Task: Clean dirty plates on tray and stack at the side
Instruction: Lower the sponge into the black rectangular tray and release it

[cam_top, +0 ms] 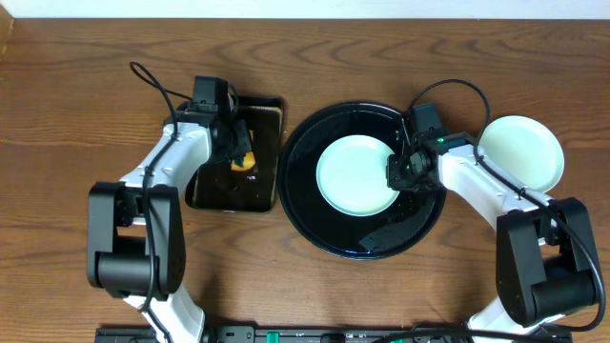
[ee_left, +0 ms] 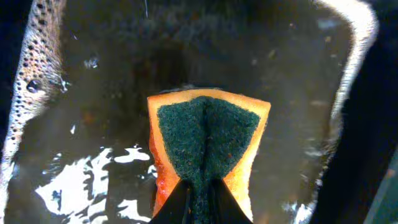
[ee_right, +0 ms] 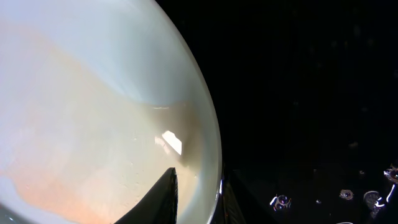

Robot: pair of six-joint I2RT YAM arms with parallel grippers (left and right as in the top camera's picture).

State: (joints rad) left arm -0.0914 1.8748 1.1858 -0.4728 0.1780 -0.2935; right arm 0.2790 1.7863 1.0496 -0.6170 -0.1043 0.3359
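Noted: left pincer clamped on sponge over soapy rectangular tray; right pincer pinches rim of streaked plate lying in round tray; advisable: hold rim firm, bring wetted sponge across gently.

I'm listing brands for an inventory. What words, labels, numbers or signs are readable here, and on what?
None: no readable text in any view.
Sponge: no print or label.
Plate on the tray and plate beside it: plain, no marks.
Round tray and small tray: plain black, no lettering.
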